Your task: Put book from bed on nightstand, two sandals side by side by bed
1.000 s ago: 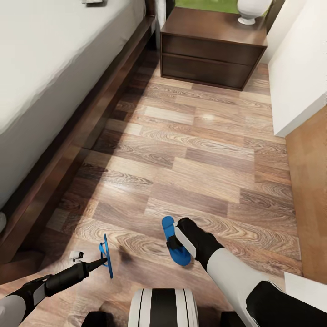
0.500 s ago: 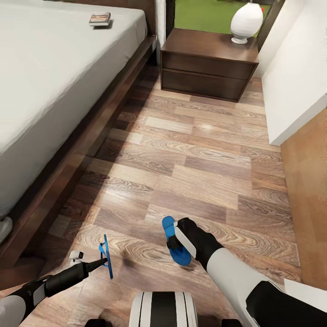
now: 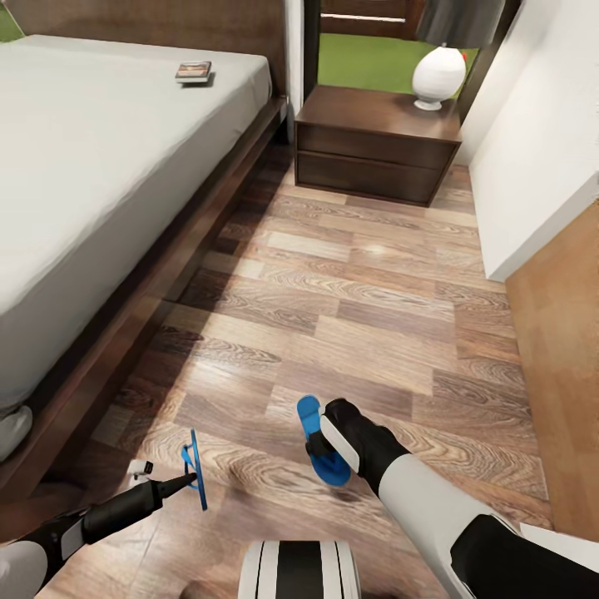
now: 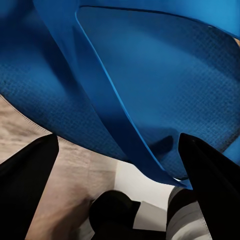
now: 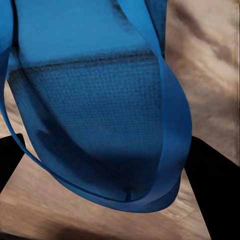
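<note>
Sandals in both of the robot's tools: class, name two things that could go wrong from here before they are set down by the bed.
1. The left tool holds its sandal on edge by a thin strap; it might swing or slip out.
2. The right sandal hangs tilted from the right tool, so released like this the pair may not land flat and side by side next to the bed.

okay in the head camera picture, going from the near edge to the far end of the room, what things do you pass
Sandal in the left gripper → sandal in the right gripper → nightstand → lamp; the book lies about as far back, on the bed.
</note>
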